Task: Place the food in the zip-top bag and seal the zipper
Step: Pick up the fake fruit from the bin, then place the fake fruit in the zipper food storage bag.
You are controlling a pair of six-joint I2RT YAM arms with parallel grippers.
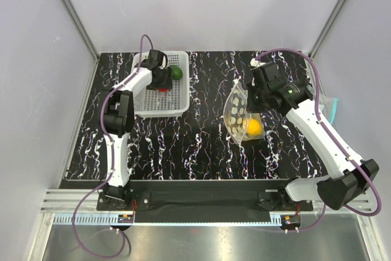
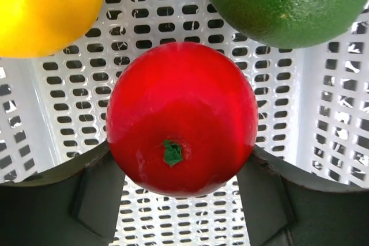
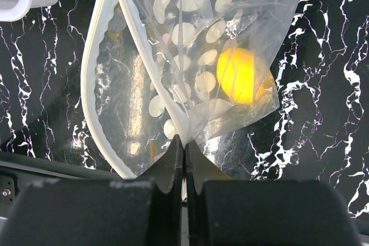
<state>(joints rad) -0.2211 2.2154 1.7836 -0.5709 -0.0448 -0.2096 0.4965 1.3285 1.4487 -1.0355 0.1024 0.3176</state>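
Closing squarely across the red fruit's [image 2: 181, 113] widest part should stop it squirting out. The left gripper [image 2: 181, 148] straddles it in the basket [image 2: 69, 102] near the tabletop's far-left corner, jaws wide; whether they grip, I cannot tell. The right gripper [image 3: 184, 159], pinched tight, holds the bag [image 3: 144, 84] up right of centre, one yellow fruit [image 3: 239, 76] inside.

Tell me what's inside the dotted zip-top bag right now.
One yellow fruit shows through the zip-top bag. Its printed dots and folds blur the rest of the inside; nothing else is visible.
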